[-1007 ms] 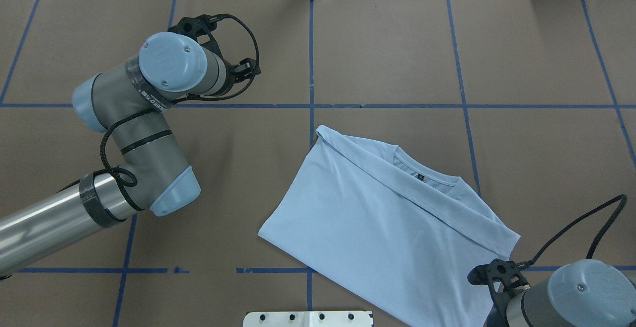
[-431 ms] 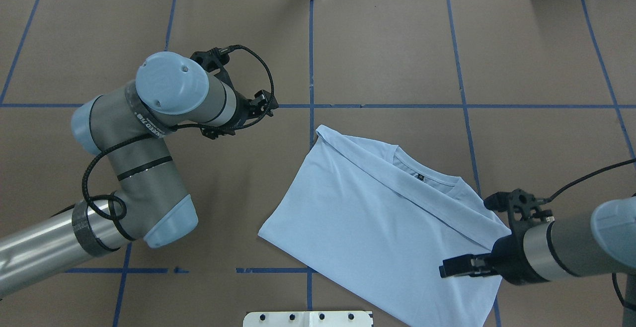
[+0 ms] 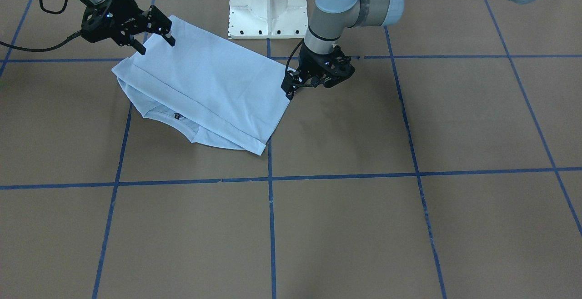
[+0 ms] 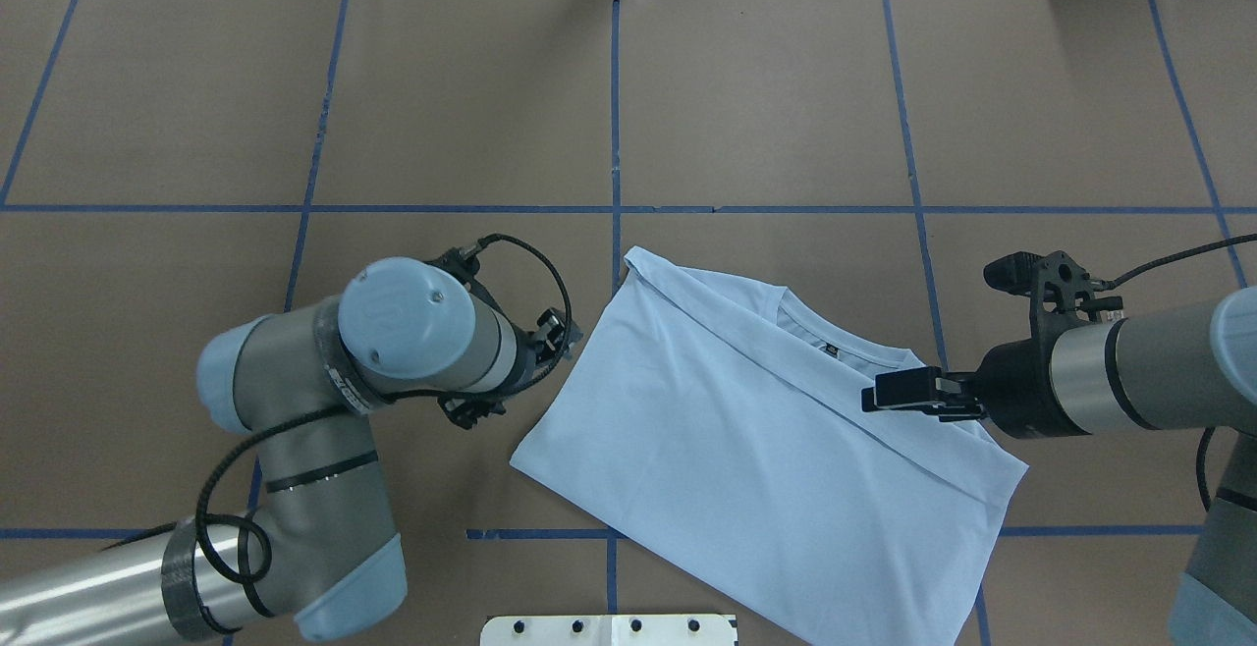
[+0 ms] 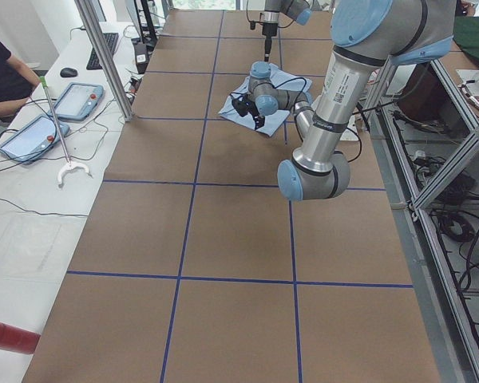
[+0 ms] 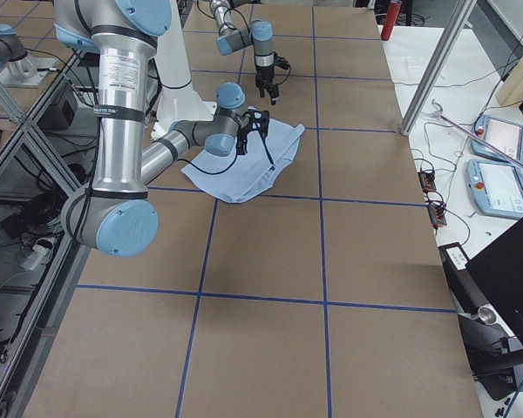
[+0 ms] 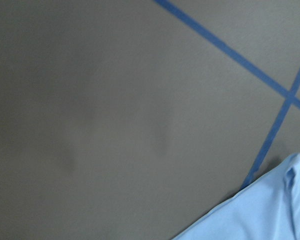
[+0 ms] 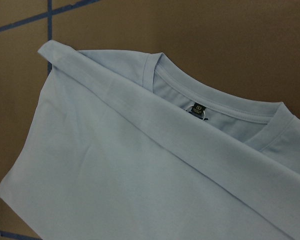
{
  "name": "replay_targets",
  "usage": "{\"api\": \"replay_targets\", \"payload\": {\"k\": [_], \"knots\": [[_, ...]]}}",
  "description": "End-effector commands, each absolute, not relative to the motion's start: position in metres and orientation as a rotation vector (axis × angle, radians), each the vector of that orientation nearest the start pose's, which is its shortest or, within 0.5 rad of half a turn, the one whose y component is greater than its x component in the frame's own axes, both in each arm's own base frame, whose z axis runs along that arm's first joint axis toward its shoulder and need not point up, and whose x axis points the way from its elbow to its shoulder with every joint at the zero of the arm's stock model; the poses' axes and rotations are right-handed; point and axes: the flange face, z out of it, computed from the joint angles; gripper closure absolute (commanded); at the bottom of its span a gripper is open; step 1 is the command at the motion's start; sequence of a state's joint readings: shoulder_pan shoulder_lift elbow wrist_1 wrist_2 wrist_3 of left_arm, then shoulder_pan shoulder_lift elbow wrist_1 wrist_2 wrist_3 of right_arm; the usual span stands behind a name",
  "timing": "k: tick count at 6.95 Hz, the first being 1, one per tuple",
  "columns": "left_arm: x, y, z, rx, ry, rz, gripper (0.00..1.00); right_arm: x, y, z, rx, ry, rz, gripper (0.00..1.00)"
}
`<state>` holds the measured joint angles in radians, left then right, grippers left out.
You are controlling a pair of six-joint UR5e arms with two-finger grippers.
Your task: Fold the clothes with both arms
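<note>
The pale blue T-shirt (image 4: 756,440) lies folded flat on the brown table, collar and black neck label (image 4: 832,350) at its far side. In the front-facing view the T-shirt (image 3: 204,81) sits just before the pedestal. My right gripper (image 3: 154,44) hovers open above the shirt's right-hand end near the folded sleeve, holding nothing; overhead, the right gripper (image 4: 884,393) sits just right of the collar. My left gripper (image 3: 300,87) is low by the shirt's left edge, looks open and holds nothing; overhead, the left gripper (image 4: 555,337) is mostly hidden under its wrist. The right wrist view shows the T-shirt (image 8: 140,175).
The white pedestal base (image 3: 267,3) stands at the table's near edge behind the shirt. Blue tape lines (image 4: 616,106) grid the brown surface. A person (image 5: 0,76) sits beside a side table with tablets (image 6: 497,183) beyond the far edge.
The left arm swung from farther out over the table down to the shirt's left edge. The right arm came in from the near right corner and moved forward over the shirt's shoulder.
</note>
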<state>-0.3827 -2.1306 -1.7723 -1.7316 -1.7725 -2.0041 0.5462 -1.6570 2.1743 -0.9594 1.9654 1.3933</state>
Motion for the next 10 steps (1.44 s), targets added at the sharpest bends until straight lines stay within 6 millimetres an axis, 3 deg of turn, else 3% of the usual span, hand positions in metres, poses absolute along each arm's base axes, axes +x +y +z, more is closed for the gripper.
{"api": "replay_targets", "payload": {"k": [1, 3, 4, 5, 6, 7, 10], "knots": [[0.582, -0.310, 0.245, -0.237, 0.830, -0.717, 0.05, -0.321, -0.317, 0.338, 0.085, -1.170, 0.121, 0.00], [0.595, -0.285, 0.249, -0.252, 0.817, -0.679, 0.11, -0.321, -0.317, 0.339, 0.085, -1.169, 0.121, 0.00], [0.595, -0.284, 0.248, -0.255, 0.819, -0.686, 0.21, -0.322, -0.318, 0.339, 0.084, -1.168, 0.122, 0.00], [0.595, -0.284, 0.245, -0.258, 0.823, -0.690, 0.43, -0.322, -0.318, 0.339, 0.084, -1.168, 0.122, 0.00], [0.595, -0.284, 0.247, -0.259, 0.820, -0.692, 0.74, -0.321, -0.317, 0.339, 0.085, -1.169, 0.121, 0.00], [0.594, -0.284, 0.246, -0.258, 0.823, -0.691, 0.97, -0.322, -0.318, 0.338, 0.084, -1.170, 0.122, 0.00], [0.584, -0.291, 0.235, -0.250, 0.852, -0.687, 1.00, -0.321, -0.319, 0.340, 0.090, -1.166, 0.129, 0.00]]}}
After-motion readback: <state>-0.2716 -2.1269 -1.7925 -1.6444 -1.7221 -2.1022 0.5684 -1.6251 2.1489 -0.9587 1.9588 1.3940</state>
